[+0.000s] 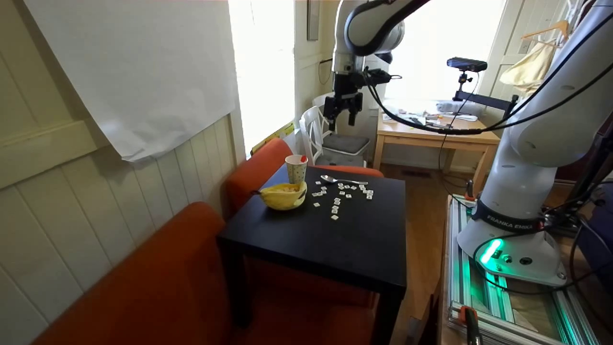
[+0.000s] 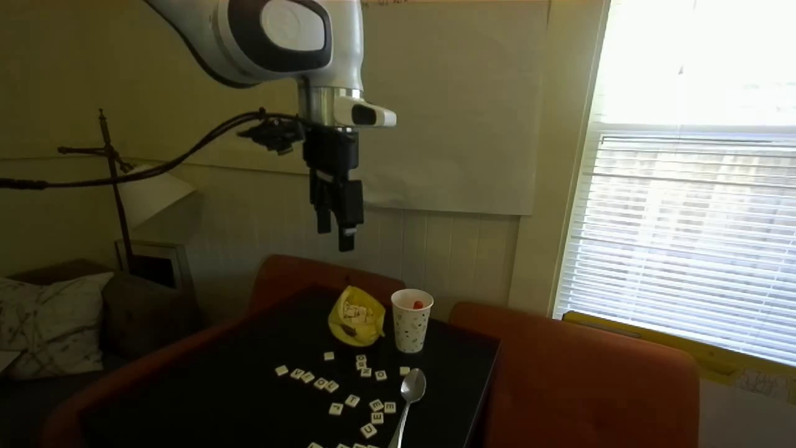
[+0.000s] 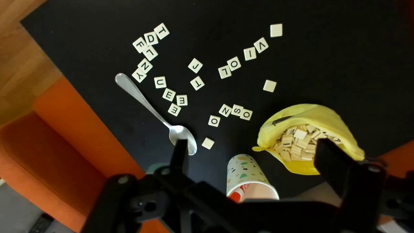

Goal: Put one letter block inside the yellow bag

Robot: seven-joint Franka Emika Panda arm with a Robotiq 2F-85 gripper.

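The yellow bag (image 1: 283, 202) stands open on the black table in both exterior views (image 2: 368, 340). In the wrist view the bag (image 3: 318, 118) lies at the right, with many blocks inside. Loose white letter blocks are scattered on the table, among them a J block (image 3: 195, 65), an O block (image 3: 214, 121) and a blank-faced block (image 3: 208, 143). Blocks also show in both exterior views (image 1: 334, 217) (image 2: 336, 409). My gripper (image 1: 342, 120) is open and empty, high above the table. Its fingers (image 3: 250, 145) are wide apart in the wrist view, one covering part of the bag's edge.
A patterned paper cup (image 3: 245, 173) with a red item in it stands beside the bag. A metal spoon (image 3: 142, 98) lies by the blocks. The black table (image 1: 306, 244) has orange seats (image 1: 158, 268) around it. A wall and window stand behind.
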